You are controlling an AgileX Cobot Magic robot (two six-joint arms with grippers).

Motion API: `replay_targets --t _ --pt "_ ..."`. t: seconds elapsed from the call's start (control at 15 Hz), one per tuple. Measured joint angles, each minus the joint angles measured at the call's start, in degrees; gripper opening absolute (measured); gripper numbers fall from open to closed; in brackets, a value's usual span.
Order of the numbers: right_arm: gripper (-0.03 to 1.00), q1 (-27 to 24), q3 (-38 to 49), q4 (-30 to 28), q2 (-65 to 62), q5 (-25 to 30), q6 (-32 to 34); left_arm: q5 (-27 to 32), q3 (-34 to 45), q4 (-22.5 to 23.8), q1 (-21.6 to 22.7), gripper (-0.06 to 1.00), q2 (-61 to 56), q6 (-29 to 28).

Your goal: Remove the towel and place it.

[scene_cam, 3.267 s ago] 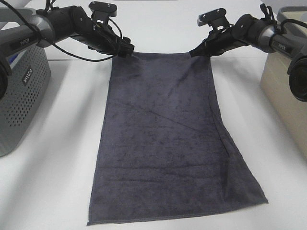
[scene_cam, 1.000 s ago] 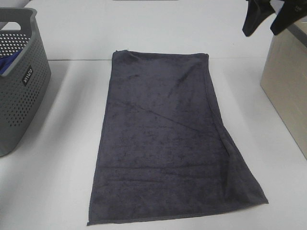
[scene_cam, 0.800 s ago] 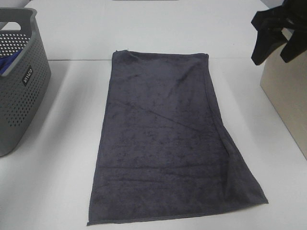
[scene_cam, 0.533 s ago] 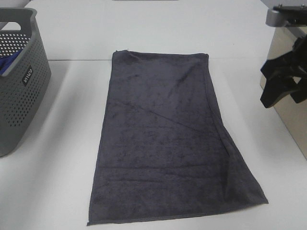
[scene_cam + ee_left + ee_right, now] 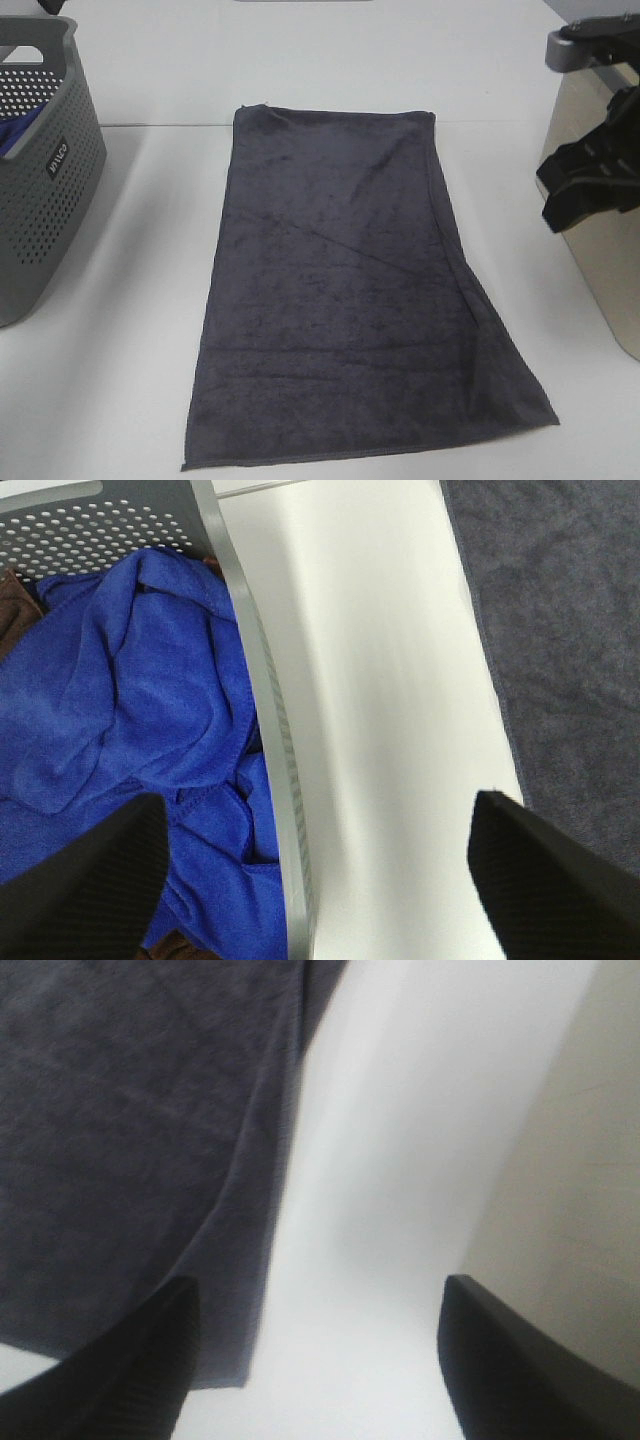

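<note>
The towel (image 5: 345, 290), a dark charcoal cloth, lies spread flat on the white table (image 5: 120, 380), its long side running from far to near. My right gripper (image 5: 548, 197) hangs open to the right of the towel, in front of the beige basket (image 5: 600, 270). In the right wrist view its fingers (image 5: 130, 1360) stand wide over bare table, with the towel's edge (image 5: 130, 1140) to one side and nothing between them. My left gripper (image 5: 320, 810) is open over the grey basket's rim (image 5: 270, 730), holding nothing. The towel's edge (image 5: 560, 630) shows beyond it.
The grey perforated basket (image 5: 40, 200) stands at the left edge of the table and holds a blue cloth (image 5: 130, 700) with brown fabric (image 5: 15, 600) under it. The beige basket's wall (image 5: 570, 1160) is close beside the right gripper.
The right gripper has risen and moved from the top right corner to the front of the beige basket. The towel has not moved. The left arm has moved almost out of the high view.
</note>
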Motion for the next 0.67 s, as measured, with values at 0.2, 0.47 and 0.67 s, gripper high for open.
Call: replay_targets --t 0.2,0.47,0.67 --pt "0.67 0.0 -6.5 -9.2 0.0 4.1 4.5 -0.1 0.6 0.5 0.0 0.77 0.0 0.7" --pt "0.67 6.6 -8.9 -6.0 -2.0 7.1 3.9 -0.6 0.6 0.6 0.0 0.77 0.0 1.1" --pt "0.67 13.6 -8.9 -3.3 -0.6 10.9 4.7 -0.9 0.6 0.3 0.0 0.77 0.0 1.3"
